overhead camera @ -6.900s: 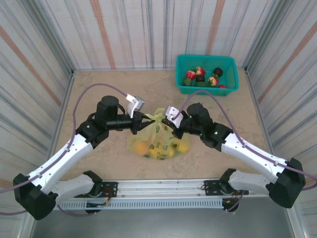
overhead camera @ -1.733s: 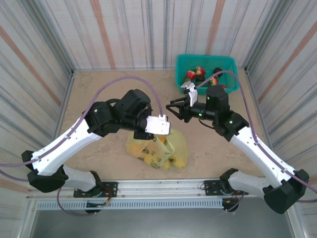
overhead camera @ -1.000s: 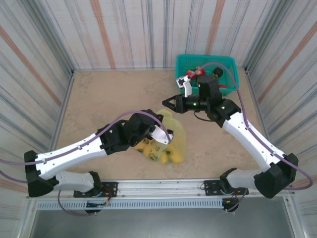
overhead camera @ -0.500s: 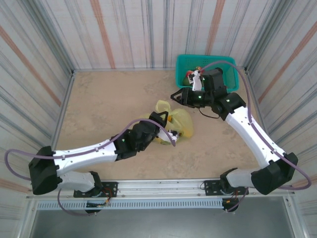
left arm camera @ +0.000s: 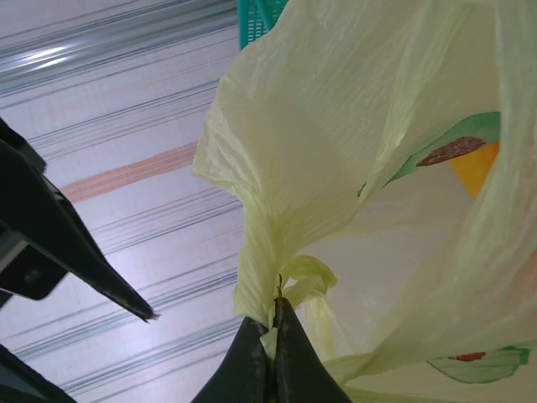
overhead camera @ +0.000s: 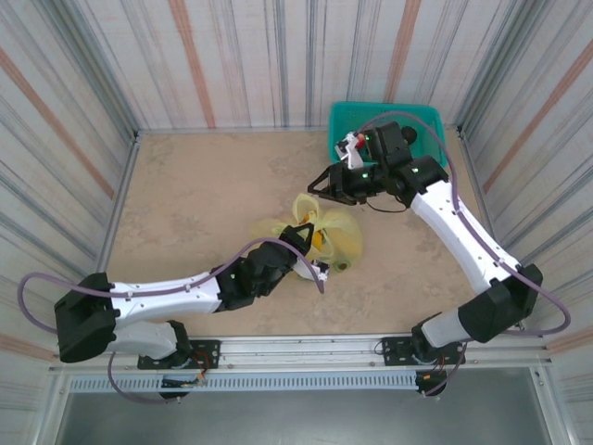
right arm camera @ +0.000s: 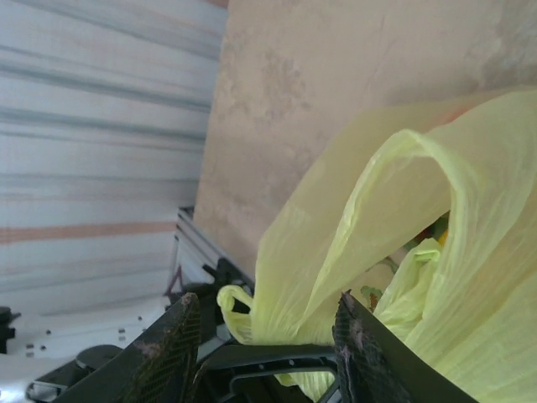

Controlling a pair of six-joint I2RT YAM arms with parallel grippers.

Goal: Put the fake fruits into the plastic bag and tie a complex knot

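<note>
Two arms meet at the plastic bag (overhead camera: 340,232), now at picture centre after sliding up and right from the lower middle. The left gripper (left arm camera: 273,317) is pinched tight on a twisted handle strip (left arm camera: 260,277). The right gripper (overhead camera: 320,188), fingers partly open and empty, has drawn back toward the teal basket (overhead camera: 429,116) at upper right. Orange fake fruits (overhead camera: 319,244) show through the bag. Tying looks unfinished. No readable writing, only avocado prints (left arm camera: 453,151).

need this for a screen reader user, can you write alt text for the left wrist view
The left claw, shut, pinches a twisted strip of the pale yellow-green plastic bag, which billows up and right across the frame. An avocado print shows on the bag, with striped wall and a corner of the teal basket behind.
</note>
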